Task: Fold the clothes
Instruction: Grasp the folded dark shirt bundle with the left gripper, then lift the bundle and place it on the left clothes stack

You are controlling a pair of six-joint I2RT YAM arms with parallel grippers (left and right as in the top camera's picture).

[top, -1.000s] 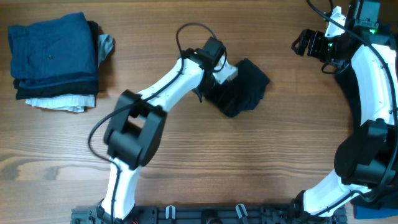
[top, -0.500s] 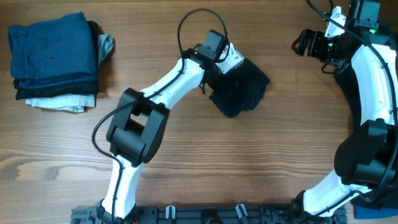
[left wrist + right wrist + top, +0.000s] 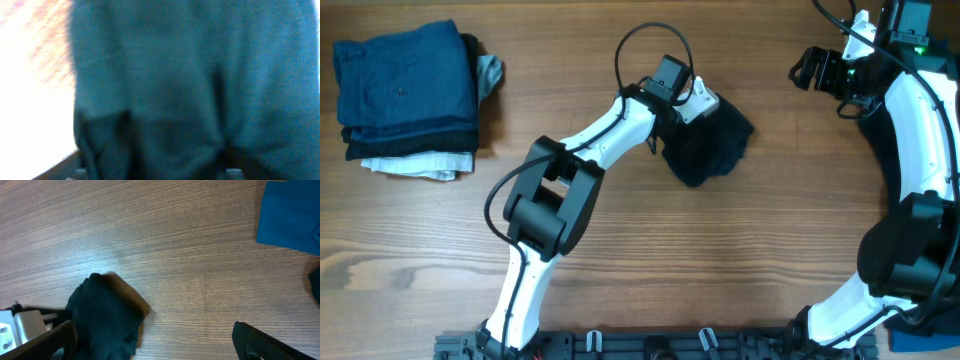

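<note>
Overhead: my left tool [image 3: 705, 105] sits at the top edge of the crumpled navy shirt [image 3: 710, 150] mid surface [image 3: 720, 260], with the folded stack [image 3: 408, 95] far left. Left wrist: all blurry cloth, so I can't tell the grip. Right wrist: right tool [image 3: 152, 345] gaping, holding nothing.

Open table [image 3: 740, 260] front; obstacles: folded stack [image 3: 408, 95] far-left, dark shirt [image 3: 712, 148] centre.

No writing, label, brand, number or sign can be read in any view. The shirt [image 3: 715, 150], the stack [image 3: 405, 80] at ten o'clock and the table [image 3: 740, 260] show plain surfaces. The left wrist view is too blurred to tell.
</note>
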